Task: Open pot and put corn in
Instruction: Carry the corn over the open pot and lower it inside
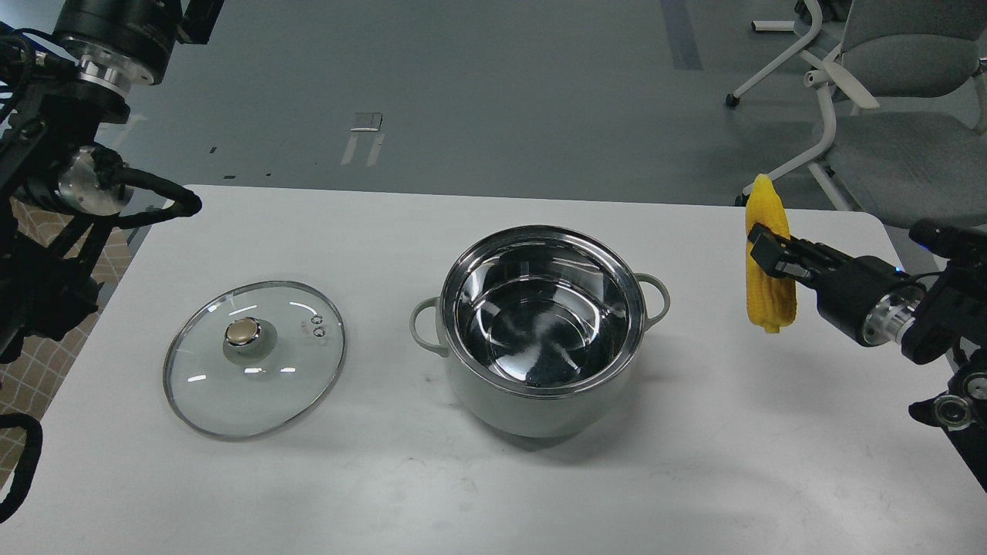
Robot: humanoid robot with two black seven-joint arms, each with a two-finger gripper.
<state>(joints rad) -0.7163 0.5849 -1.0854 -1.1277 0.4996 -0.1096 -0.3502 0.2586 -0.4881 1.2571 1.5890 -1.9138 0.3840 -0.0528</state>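
The pale grey-white pot stands open at the table's middle, its shiny steel inside empty. My right gripper is shut on the yellow corn and holds it in the air, right of the pot, with the pointed tip up. My left arm rises along the left edge; its far end sits at the top left corner, cut off by the frame, so its fingers do not show.
The glass lid with a gold knob lies flat on the white table, left of the pot. Grey office chairs stand on the floor beyond the table's far right corner.
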